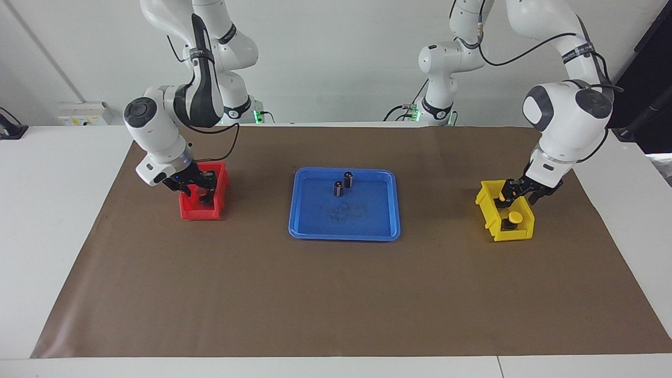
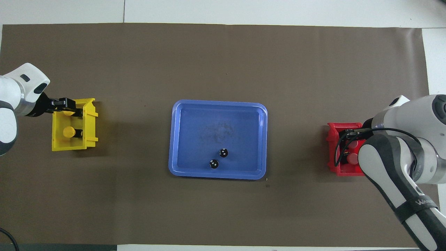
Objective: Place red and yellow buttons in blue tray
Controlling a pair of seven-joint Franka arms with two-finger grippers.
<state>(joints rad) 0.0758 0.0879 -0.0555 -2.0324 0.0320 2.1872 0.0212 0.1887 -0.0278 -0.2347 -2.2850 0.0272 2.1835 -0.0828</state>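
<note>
Yellow caps sit by my left gripper (image 1: 517, 193): two yellow buttons (image 2: 68, 131) in the yellow bin (image 1: 491, 211). My right gripper (image 1: 198, 192) is in the red bin (image 1: 195, 213) among two red buttons (image 2: 352, 159). The left gripper is not gripping anything; whether the right one is gripping, I cannot tell. Between them lies one blue tray (image 1: 315, 228) with two grey cylinders (image 1: 339, 189).

The right end effector (image 1: 202, 190) covers the buttons in the red bin (image 1: 203, 211); its fingers are partly open. The left end effector (image 1: 517, 191) half-hides one yellow button (image 2: 69, 112).
</note>
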